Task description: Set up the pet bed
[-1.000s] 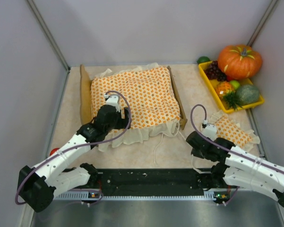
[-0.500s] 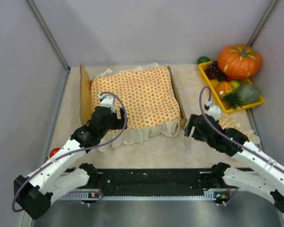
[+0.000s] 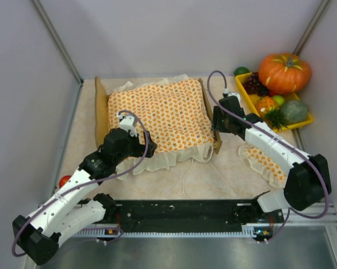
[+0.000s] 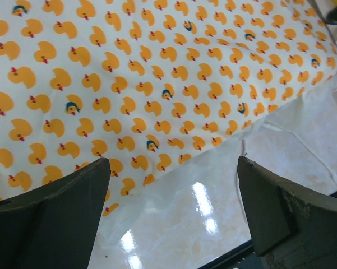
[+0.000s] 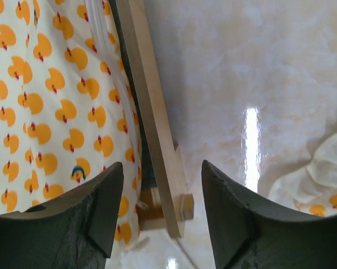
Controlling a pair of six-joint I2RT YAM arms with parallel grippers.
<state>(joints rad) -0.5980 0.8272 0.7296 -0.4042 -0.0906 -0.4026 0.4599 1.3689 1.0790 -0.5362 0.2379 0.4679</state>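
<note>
The pet bed (image 3: 100,112) lies at the middle back of the table, its headboard on the left. The orange-duck bedspread (image 3: 157,112) covers it, and the white ruffle spills over the near side. My left gripper (image 3: 135,147) hangs open over the bedspread's near-left edge; in the left wrist view the gripper (image 4: 174,207) holds nothing, with the ruffle and table below. My right gripper (image 3: 216,126) is open over the bed's right wooden rail (image 5: 157,129). That rail's near end lies between its fingers (image 5: 95,207), untouched. The small pillow (image 3: 263,159) lies on the table under the right arm.
A yellow tray (image 3: 248,100) of fruit and vegetables stands at the back right, with a pumpkin (image 3: 284,72) in its back corner. A small red object (image 3: 64,180) sits by the left wall. A white cord (image 3: 185,178) trails from the ruffle toward the near edge.
The right arm swung from beside the pillow up to the bed's right rail, and its gripper opened. The left gripper drew back slightly toward the near edge and opened a little wider.
</note>
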